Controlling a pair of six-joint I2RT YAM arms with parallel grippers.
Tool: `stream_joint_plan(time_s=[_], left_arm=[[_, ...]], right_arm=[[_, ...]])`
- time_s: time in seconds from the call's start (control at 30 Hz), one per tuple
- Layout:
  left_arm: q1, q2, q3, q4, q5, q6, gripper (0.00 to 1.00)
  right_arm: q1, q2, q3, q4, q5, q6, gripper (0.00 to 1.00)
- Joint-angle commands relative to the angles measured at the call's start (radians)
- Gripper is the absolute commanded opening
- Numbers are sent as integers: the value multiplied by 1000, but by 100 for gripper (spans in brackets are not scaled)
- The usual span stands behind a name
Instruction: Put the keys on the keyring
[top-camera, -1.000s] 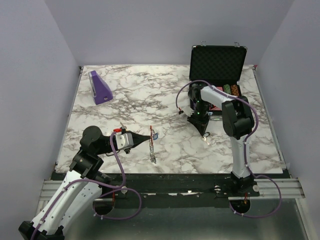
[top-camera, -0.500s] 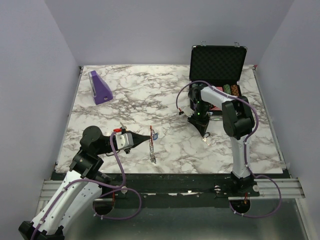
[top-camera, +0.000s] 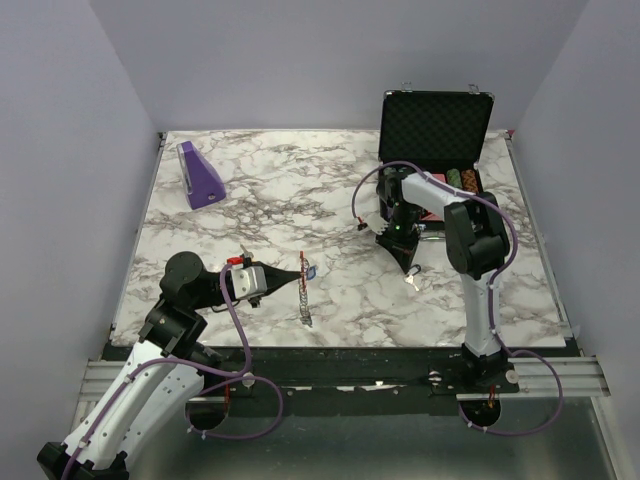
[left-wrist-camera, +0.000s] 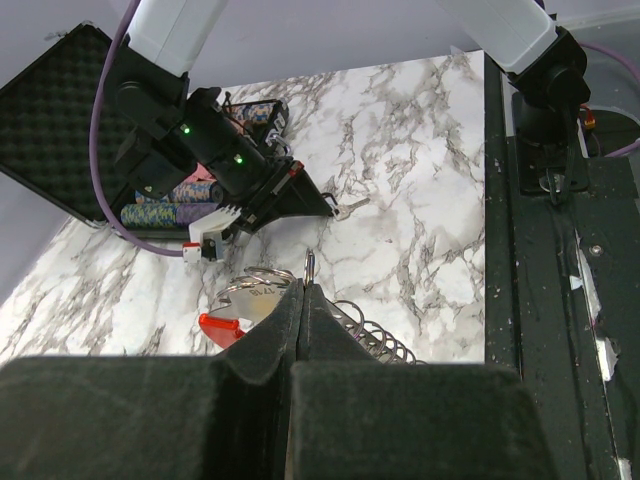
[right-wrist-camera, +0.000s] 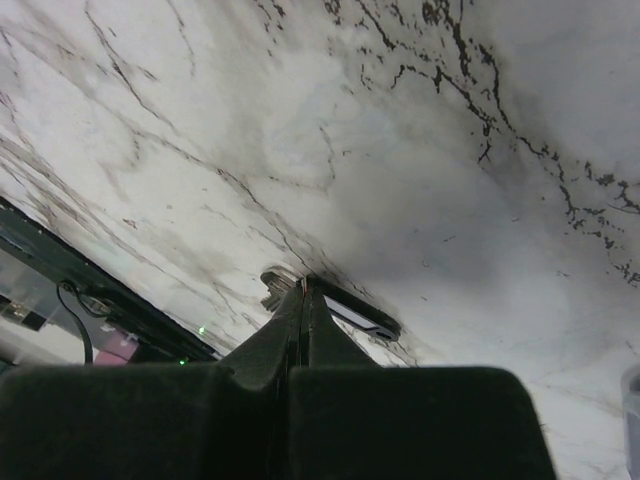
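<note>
Top view, marble table (top-camera: 250, 200), both my arms reaching in from 6 o'clock. What's new: my R claw (top-camera: 407, 268), at abt 3 o'clock on the table, has gone from part-open to fully closed within the last second, tip down at the surface. The arm itself has barely shifted. The wrist cam shows the jaws pressed together with the round head of a silver key (right-wrist-camera: 273, 284) poking out just left of the tip, so I judge I now pinch that key by its head end. The grip looks thin and unproven until I lift. If it holds, the pick-up step is done and the carry across to the ring comes next. My L claw (left-wrist-camera: 303, 290), at abt 7 o'clock, is clamped shut on the keyring (left-wrist-camera: 250, 283), red clip to the left and a coiled spring strand (left-wrist-camera: 375, 340) trailing to the right. A blue-headed key (top-camera: 313, 270) sits just beside the clip; can't tell if it's threaded on. Containers: one black case (top-camera: 435, 120) at 1 o'clock, lid up and foam-lined, with rows of poker chips (top-camera: 462, 178) in the base, no keys seen inside. A purple wedge block (top-camera: 200, 175) sits at 10 o'clock, well apart.
</note>
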Motion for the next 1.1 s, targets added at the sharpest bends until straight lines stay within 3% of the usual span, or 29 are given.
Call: stream_joint_plan(time_s=[0.0, 0.27, 0.5, 0.73, 0.97, 1.07], left_arm=[[-3, 2, 0, 10, -9, 21, 0], [-2, -4, -6, 39, -25, -12, 0], [-2, -21, -7, 128, -36, -107, 0], [-2, -39, 11, 194, -82, -187, 0], [-3, -38, 19, 248, -122, -230, 0], [-5, -41, 14, 287, -136, -238, 0]], right_arm=[[5, -72, 15, -85, -31, -42, 1], [1, -249, 101, -75, -201, -163, 0], [-1, -463, 74, -15, -373, -315, 1], [-2, -692, -18, 138, -732, -351, 0], [-1, -884, -181, 540, -976, -10, 1], [-1, -988, -308, 855, -985, 216, 1]])
